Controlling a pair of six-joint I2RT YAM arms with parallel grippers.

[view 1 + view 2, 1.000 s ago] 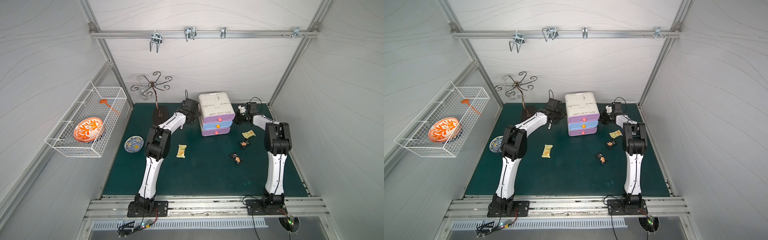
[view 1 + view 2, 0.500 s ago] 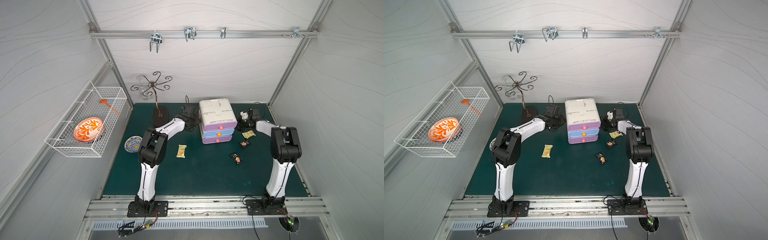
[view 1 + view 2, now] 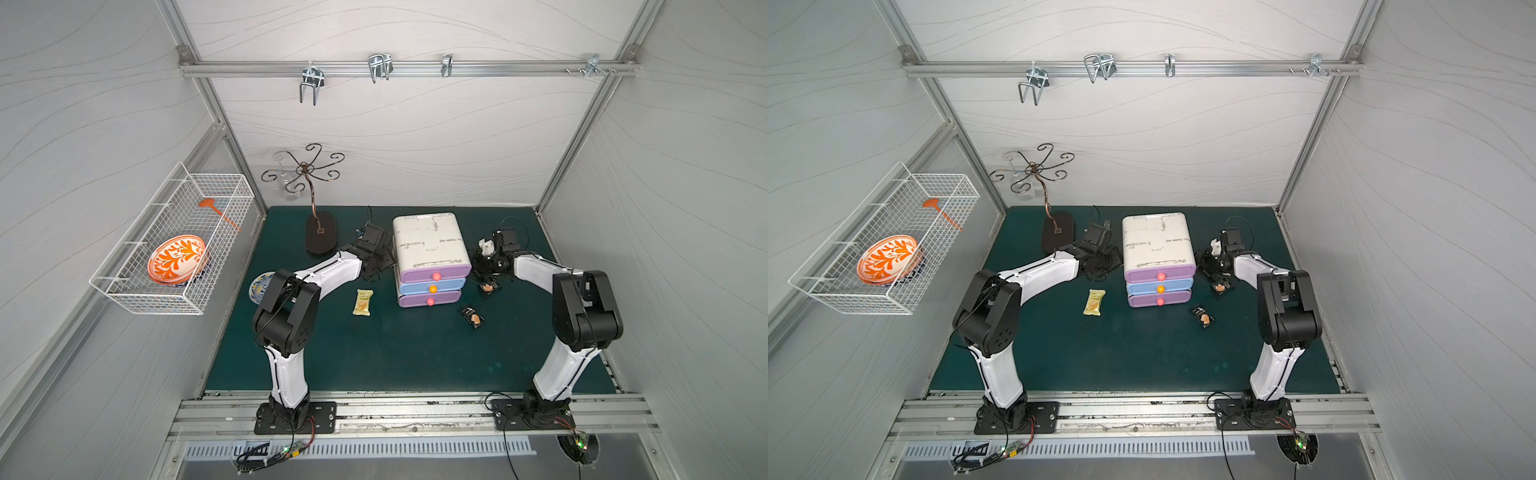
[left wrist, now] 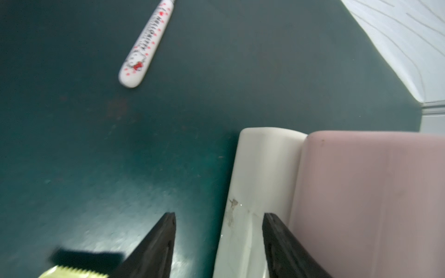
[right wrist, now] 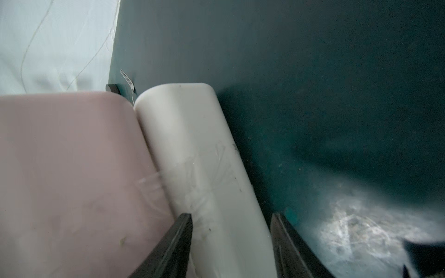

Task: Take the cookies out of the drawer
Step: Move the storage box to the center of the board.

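Pale yellow cookie packet (image 3: 363, 302) lies on the green counter (image 3: 374, 357), left of the closed drawer unit (image 3: 428, 245). Two black cookie packets (image 3: 472, 318) (image 3: 487, 287) lie to its right. All carry orange-brown biscuit prints. Left gripper (image 4: 219, 216) and right gripper (image 5: 232, 216) have jaws apart, empty, flanking the unit.

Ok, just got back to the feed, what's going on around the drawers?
Both arms flank the drawer unit, one each side. The left tool and right tool are open beside its white casing, holding nothing. All three drawers look shut in both top views. Four cookies lie on the mat: a pale yellow packet on the left arm's side, two black packets and a second pale yellow one, now hidden by the right gripper, on the right arm's.
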